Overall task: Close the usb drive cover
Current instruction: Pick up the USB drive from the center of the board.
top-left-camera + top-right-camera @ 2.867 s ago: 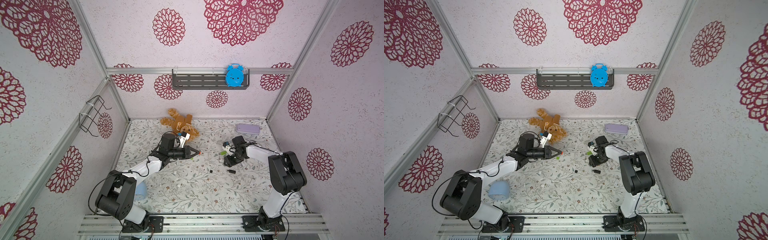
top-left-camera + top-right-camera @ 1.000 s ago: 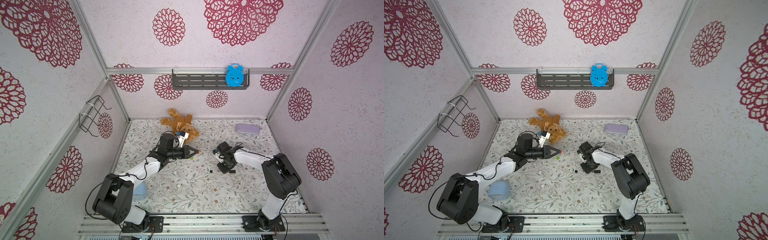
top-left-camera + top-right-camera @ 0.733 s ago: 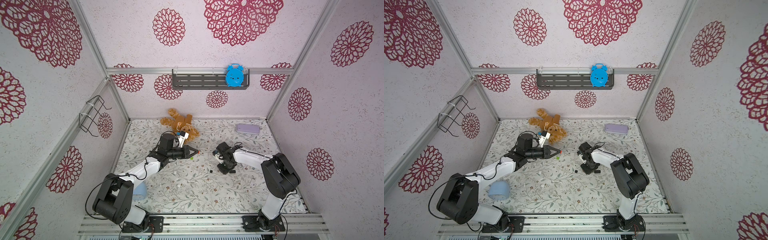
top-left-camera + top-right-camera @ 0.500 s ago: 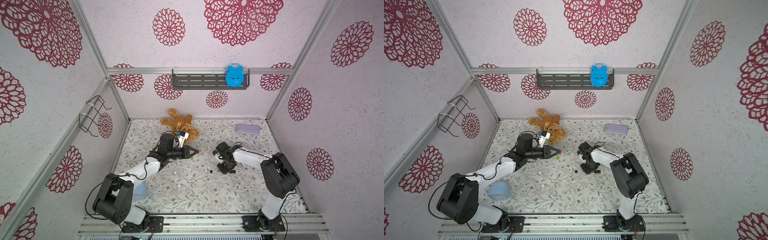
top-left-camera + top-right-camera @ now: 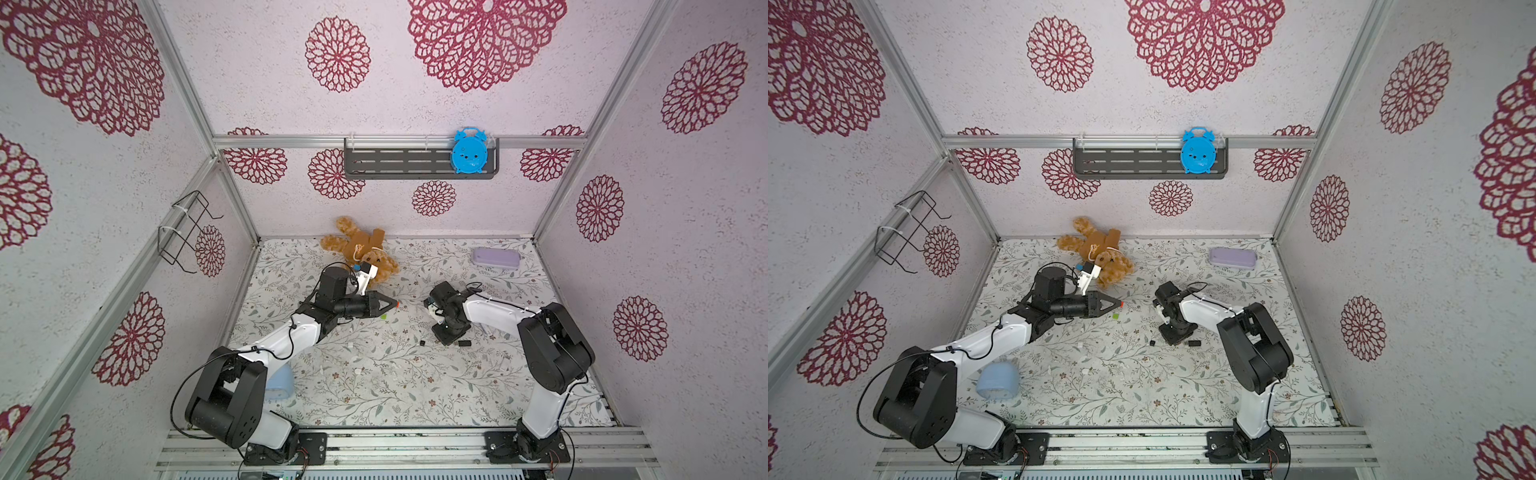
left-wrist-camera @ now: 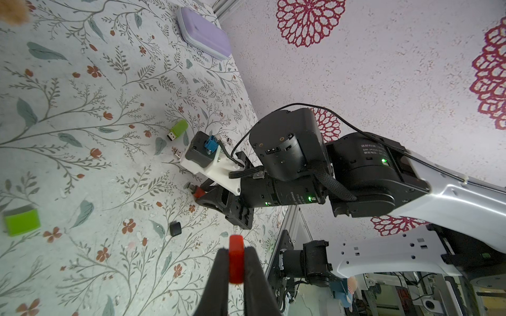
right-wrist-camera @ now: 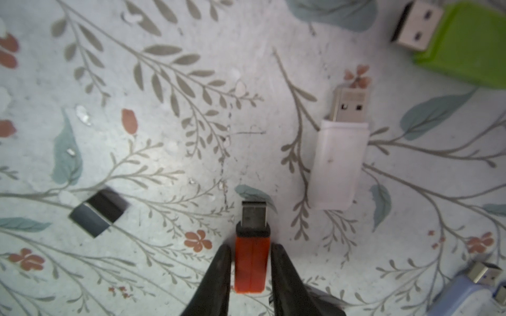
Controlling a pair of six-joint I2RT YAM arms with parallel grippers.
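Pinching a small red cap (image 6: pixel 236 243) in the left pincer (image 6: pixel 235 249), fingertips pressed hard against both its sides, up off the tabletop (image 6: pixel 82 153). Down below and off to one side of that pincer, a green cap (image 6: pixel 22 225) lying loose.

Across from it and well apart, the right pincer (image 7: pixel 251 247), aimed down and open around the body of the red usb drive (image 7: pixel 250 262), with the metal plug bare and poking out ahead of the fingertips. Low over the tabletop here; touching or not, cannot tell.

Just beyond the plug and off to one side, a white drive (image 7: pixel 338 164), lying flat, plug uncovered. Farther out past that, a green drive (image 7: pixel 465 46), plug bare as well. On the opposite side of the plug, a black cap (image 7: pixel 98 216) on its own. Well off to the side of the right pincer's finger, part of a pale blue drive (image 7: pixel 462 292).

Cover not yet on the red drive: cap in one pincer, drive between the open fingers of the other.
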